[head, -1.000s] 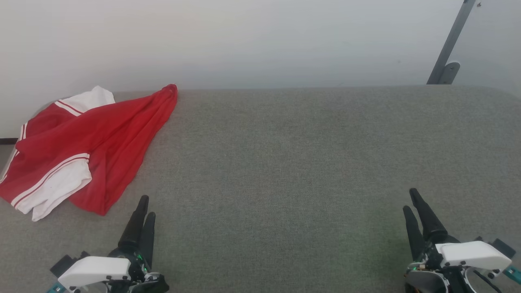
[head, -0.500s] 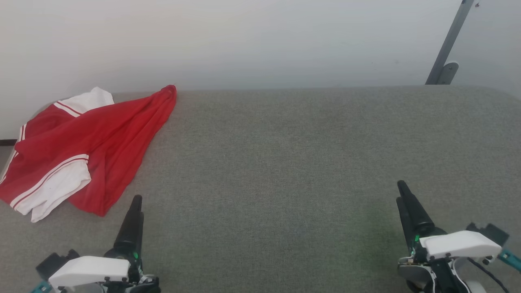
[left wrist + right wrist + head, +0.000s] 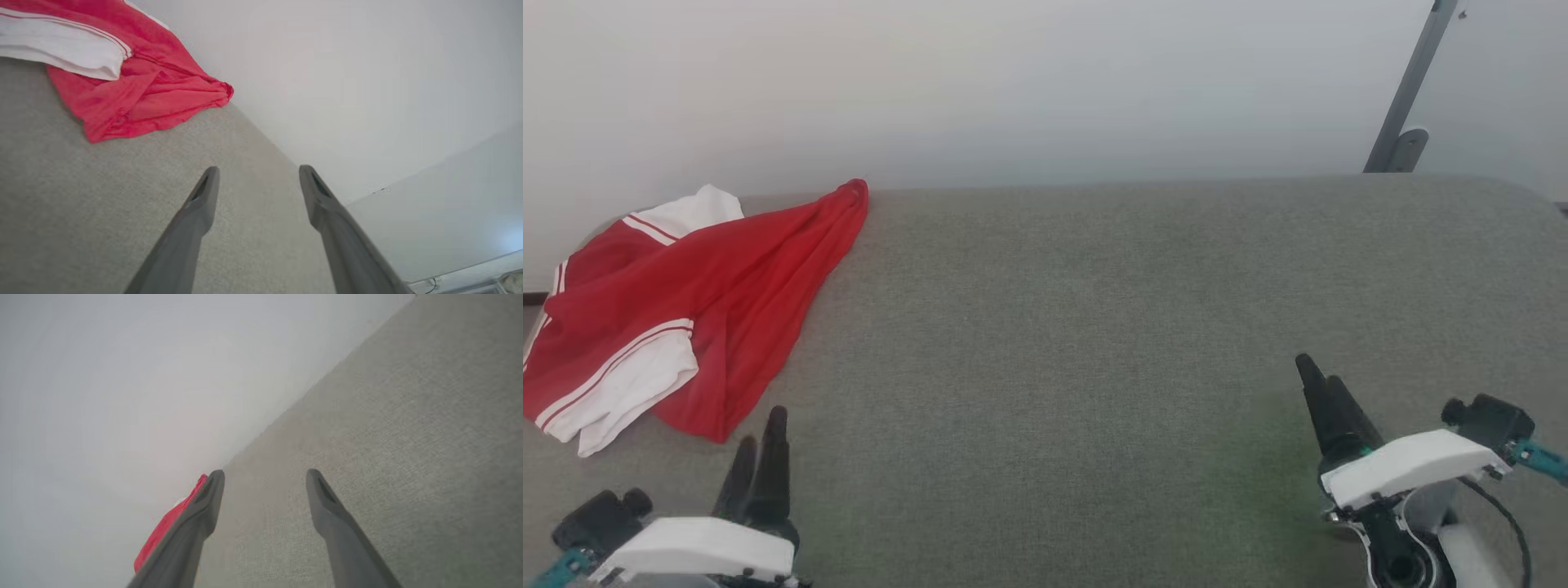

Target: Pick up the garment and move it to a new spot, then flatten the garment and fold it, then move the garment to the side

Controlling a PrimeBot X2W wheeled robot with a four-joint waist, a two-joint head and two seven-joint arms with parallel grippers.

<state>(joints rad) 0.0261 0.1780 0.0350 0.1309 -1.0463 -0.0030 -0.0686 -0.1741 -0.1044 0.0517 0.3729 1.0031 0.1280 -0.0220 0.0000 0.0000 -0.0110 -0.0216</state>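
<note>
Step one, pickup not yet started. Garment (image 3: 686,302) lies bunched at the far-left corner of the worktop (image 3: 1094,327), against the wall. Left hand (image 3: 762,426) is spread and empty, just short of the near red hem. Right hand (image 3: 1316,369) is also spread and empty, well apart from it. My call for the next move: left hand forward, pinch a raised fold, not flat cloth. Fabric is thin, limp, creased red, with a white striped sleeve end (image 3: 629,384). Worktop is coarse grey weave, so the cloth will probably drag.
</note>
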